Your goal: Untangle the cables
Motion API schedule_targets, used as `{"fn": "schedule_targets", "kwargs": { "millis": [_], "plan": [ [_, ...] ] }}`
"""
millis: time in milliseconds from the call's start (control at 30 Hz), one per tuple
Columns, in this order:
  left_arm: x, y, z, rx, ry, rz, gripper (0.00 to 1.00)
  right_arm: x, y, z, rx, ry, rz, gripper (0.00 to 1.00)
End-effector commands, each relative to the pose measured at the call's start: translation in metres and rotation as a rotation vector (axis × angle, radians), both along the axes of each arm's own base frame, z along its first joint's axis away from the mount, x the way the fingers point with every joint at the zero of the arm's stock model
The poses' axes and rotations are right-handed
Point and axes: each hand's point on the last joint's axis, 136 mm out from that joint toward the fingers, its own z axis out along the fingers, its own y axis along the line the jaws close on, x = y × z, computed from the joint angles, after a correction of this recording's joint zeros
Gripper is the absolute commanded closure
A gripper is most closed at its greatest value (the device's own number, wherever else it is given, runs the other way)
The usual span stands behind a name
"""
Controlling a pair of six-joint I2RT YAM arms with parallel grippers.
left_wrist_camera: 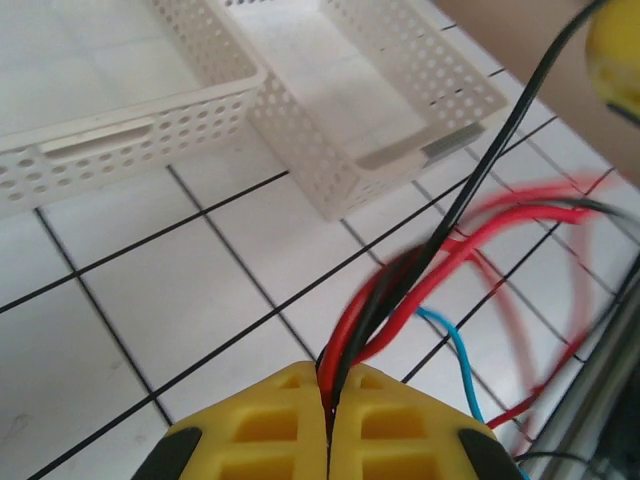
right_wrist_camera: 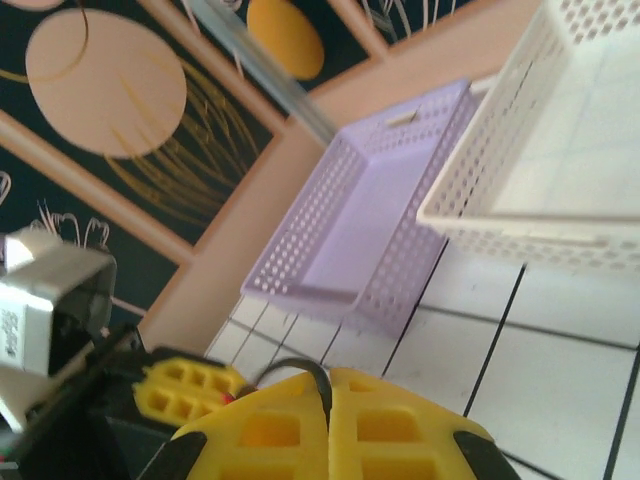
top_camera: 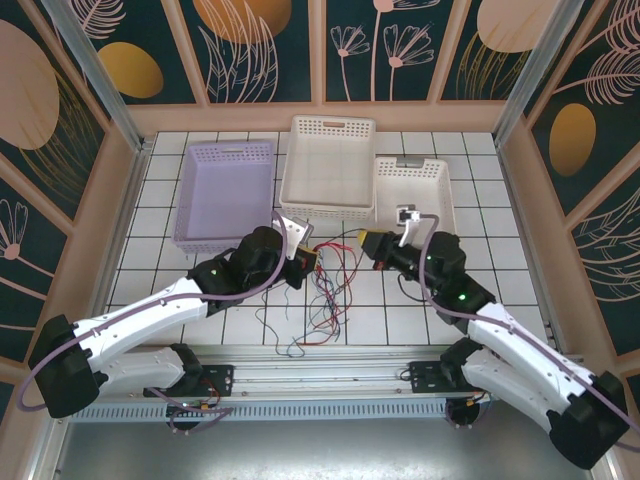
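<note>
A tangle of thin red, blue and black cables (top_camera: 325, 285) hangs and trails over the tiled table between the two arms. My left gripper (left_wrist_camera: 328, 400) is shut on a bunch of red and black cables (left_wrist_camera: 400, 285), which run up and right from its yellow fingertips; a blue cable (left_wrist_camera: 455, 350) passes beside them. My right gripper (right_wrist_camera: 327, 385) is shut on a single black cable (right_wrist_camera: 300, 368) that loops left toward the left gripper's yellow fingers (right_wrist_camera: 185, 390). In the top view the left gripper (top_camera: 310, 258) and right gripper (top_camera: 368, 243) face each other closely.
A lilac basket (top_camera: 225, 192) stands at the back left, a large white basket (top_camera: 330, 165) in the middle and a smaller white basket (top_camera: 412, 190) at the back right. The cage frame and patterned walls surround the table.
</note>
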Motion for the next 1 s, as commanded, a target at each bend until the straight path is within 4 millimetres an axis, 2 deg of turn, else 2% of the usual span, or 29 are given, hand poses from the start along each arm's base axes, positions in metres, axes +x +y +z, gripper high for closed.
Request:
{"fn": "schedule_targets", "kwargs": {
  "millis": [0, 433, 533, 700, 967],
  "plan": [
    [-0.007, 0.005, -0.011, 0.033, 0.016, -0.028, 1.0, 0.022, -0.046, 0.042, -0.033, -0.088, -0.244, 1.0],
    [-0.012, 0.012, -0.025, 0.136, 0.066, -0.04, 1.0, 0.016, -0.086, 0.107, -0.078, -0.177, -0.404, 1.0],
    [-0.011, 0.014, -0.032, 0.177, 0.082, -0.036, 0.95, 0.014, -0.1, 0.125, -0.075, -0.209, -0.452, 1.0],
    [-0.013, 0.013, -0.036, 0.186, 0.096, -0.051, 0.84, 0.007, -0.109, 0.154, -0.065, -0.257, -0.475, 1.0],
    [-0.014, 0.014, -0.043, 0.197, 0.111, -0.051, 0.79, -0.008, -0.125, 0.205, -0.058, -0.328, -0.521, 1.0]
  ]
}}
